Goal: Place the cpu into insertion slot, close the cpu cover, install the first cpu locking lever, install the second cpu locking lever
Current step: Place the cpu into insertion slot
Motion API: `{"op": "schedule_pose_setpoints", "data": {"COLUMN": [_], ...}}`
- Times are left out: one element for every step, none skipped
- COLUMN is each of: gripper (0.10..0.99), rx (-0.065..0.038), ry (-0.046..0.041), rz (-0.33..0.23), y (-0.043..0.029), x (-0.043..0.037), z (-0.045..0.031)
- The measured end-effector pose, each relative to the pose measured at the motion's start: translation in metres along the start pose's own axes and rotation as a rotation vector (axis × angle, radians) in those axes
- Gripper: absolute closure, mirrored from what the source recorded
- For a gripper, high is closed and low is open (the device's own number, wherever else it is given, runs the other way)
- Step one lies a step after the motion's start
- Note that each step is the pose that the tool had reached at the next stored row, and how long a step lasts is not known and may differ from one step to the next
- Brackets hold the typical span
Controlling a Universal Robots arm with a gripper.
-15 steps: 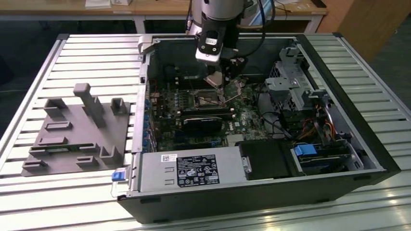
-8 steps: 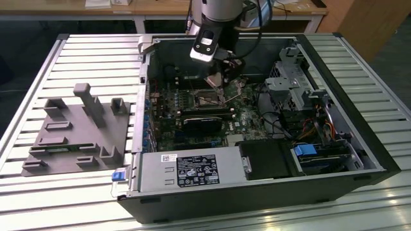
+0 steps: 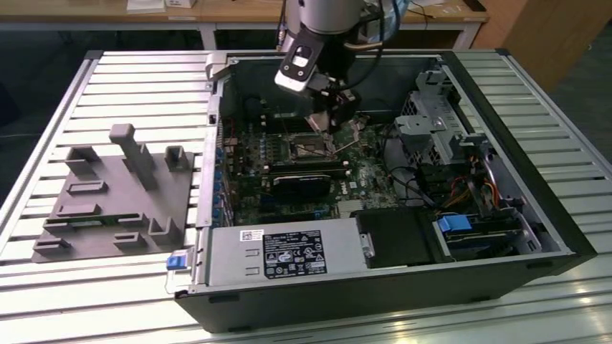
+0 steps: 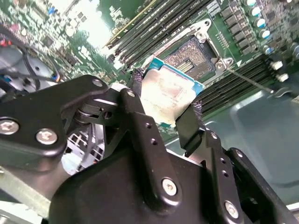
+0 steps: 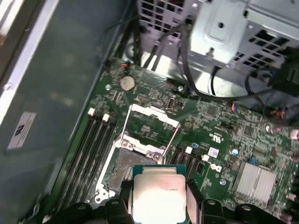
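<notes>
My gripper [image 3: 329,123] is inside the open computer case, just above the motherboard. It is shut on the cpu [image 5: 159,192], a flat square chip with a dull silver top, gripped on two opposite edges by black fingers [image 4: 192,122]. In the second wrist view the cpu [image 4: 169,95] hangs a little off to one side of the insertion slot [image 4: 192,58], above it and not touching. The insertion slot [image 5: 127,169] lies bare, with its dark pin field showing. The cpu cover [image 5: 153,122], a silver frame, stands swung open at the slot's right edge in the exterior view. A thin lever rod [image 4: 248,80] juts out beside the slot.
Long black memory slots [image 5: 88,144] flank the socket on both sides. A thin black module sits near the socket, with a drive cage [image 3: 435,118] and cables on the exterior view's right. A grey fixture [image 3: 115,193] rests outside the case on the exterior view's left.
</notes>
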State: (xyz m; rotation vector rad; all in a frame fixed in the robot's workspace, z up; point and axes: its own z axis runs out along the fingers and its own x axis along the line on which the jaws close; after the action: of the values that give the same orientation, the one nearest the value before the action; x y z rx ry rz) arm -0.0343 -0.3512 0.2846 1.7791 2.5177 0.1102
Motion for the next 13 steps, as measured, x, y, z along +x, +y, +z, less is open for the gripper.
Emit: {"op": "schedule_pose_setpoints", "data": {"gripper": [0.549, 0.549, 0.549, 0.549, 0.549, 0.549, 0.549, 0.549, 0.549, 0.549, 0.549, 0.549, 0.549], "rx": [0.000, 0.000, 0.000, 0.000, 0.001, 0.001, 0.001, 0.001, 0.001, 0.001, 0.001, 0.001, 0.001], "ry": [-0.0018, -0.0034, -0.0051, -0.0067, -0.0083, -0.0099, -0.0116, -0.0134, -0.0149, -0.0166, -0.0183, -0.0199, -0.0215], "rz": [0.019, 0.037, 0.055, 0.073, 0.091, 0.109, 0.126, 0.146, 0.164, 0.182, 0.200, 0.218, 0.236], "y": [-0.0001, -0.0001, -0.0001, -0.0002, -0.0002, -0.0003, -0.0003, -0.0004, -0.0004, -0.0004, -0.0005, -0.0005, -0.0006], "x": [0.0000, 0.0000, 0.0000, 0.0000, 0.0000, 0.0000, 0.0000, 0.0000, 0.0000, 0.0000, 0.0000, 0.0000, 0.0000], "z": [0.0004, 0.0008, 0.0012, 0.0017, 0.0021, 0.0026, 0.0030, 0.0035, 0.0040, 0.0045, 0.0049, 0.0055, 0.0060]}}
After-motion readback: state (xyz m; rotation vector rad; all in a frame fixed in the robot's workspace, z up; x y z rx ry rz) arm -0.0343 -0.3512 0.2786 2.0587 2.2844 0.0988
